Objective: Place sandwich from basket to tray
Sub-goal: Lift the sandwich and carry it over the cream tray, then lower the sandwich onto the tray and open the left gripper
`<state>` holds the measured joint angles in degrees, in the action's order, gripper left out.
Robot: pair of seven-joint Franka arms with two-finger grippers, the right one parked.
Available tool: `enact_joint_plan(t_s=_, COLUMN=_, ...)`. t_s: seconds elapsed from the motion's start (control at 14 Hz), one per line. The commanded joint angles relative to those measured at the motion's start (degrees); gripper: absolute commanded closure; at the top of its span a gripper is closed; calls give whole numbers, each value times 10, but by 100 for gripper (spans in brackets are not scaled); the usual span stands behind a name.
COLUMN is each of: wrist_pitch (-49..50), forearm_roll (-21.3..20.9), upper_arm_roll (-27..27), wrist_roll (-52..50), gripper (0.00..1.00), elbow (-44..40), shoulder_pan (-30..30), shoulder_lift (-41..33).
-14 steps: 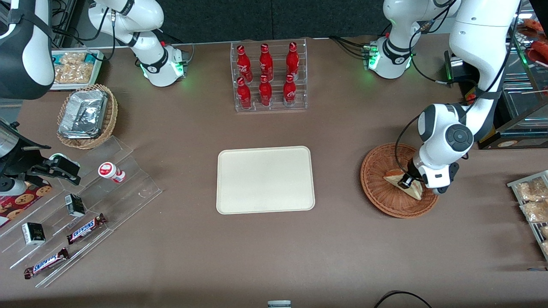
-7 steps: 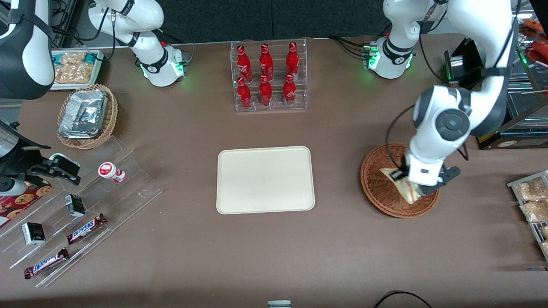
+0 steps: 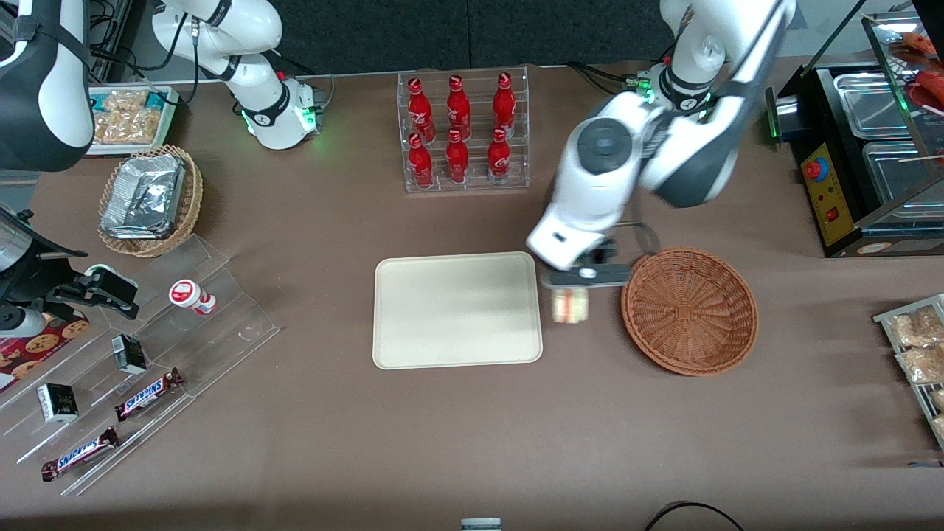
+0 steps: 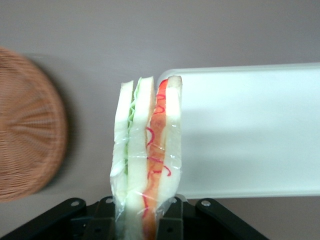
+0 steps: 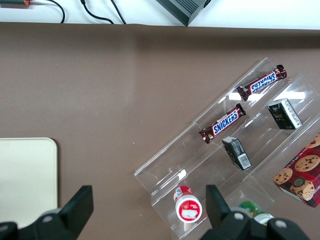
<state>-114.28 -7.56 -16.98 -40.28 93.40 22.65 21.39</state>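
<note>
My left gripper [image 3: 571,289] is shut on the sandwich [image 3: 571,304], a plastic-wrapped wedge of white bread with red and green filling. It hangs in the air between the cream tray [image 3: 457,310] and the reddish-brown wicker basket [image 3: 689,310], close to the tray's edge. In the left wrist view the sandwich [image 4: 147,150] stands upright between the black fingers [image 4: 172,220] of the gripper [image 4: 144,220], with the tray [image 4: 250,130] on one side and the basket [image 4: 27,135] on the other. The basket holds nothing.
A clear rack of red bottles [image 3: 463,131] stands farther from the front camera than the tray. A tan basket with foil packs [image 3: 147,199] and clear tiered racks with snack bars [image 3: 140,354] lie toward the parked arm's end. Snack packs [image 3: 914,346] lie at the working arm's end.
The gripper has lifted the sandwich out of the basket and carried it sideways toward the tray. The basket is now empty.
</note>
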Motion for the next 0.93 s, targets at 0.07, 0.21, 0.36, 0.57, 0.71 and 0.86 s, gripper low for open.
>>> enact_joint_plan(t_s=0.07, wrist_pitch=26, forearm_roll=11, upper_arm_roll=5, wrist_roll=5, gripper=91, elbow=-174, shoulder_pan=65, shoulder_lift=175)
enact_joint_plan(t_s=0.21, wrist_pitch=0, forearm_roll=8, upper_arm_roll=6, wrist_roll=-29, gripper=91, elbow=-206, shoulder_pan=85, shoulder_lift=223)
enact_joint_plan(t_s=0.36, wrist_pitch=-69, forearm_roll=4, upper_arm_roll=7, wrist_roll=-53, gripper=91, elbow=-201, shoulder_pan=101, shoulder_lift=248)
enact_joint_plan(t_s=0.57, wrist_pitch=-105, forearm_roll=-11, upper_arm_roll=13, wrist_roll=-117, gripper=89, elbow=-206, shoulder_pan=127, shoulder_lift=288)
enact_joint_plan(t_s=0.71, wrist_pitch=-119, forearm_roll=-53, upper_arm_roll=15, wrist_roll=-162, gripper=87, elbow=-205, shoulder_pan=136, shoulder_lift=306)
enact_joint_plan(t_s=0.86, wrist_pitch=-122, forearm_roll=-84, upper_arm_roll=15, wrist_roll=-192, gripper=85, elbow=-205, shoulder_pan=143, shoulder_lift=319)
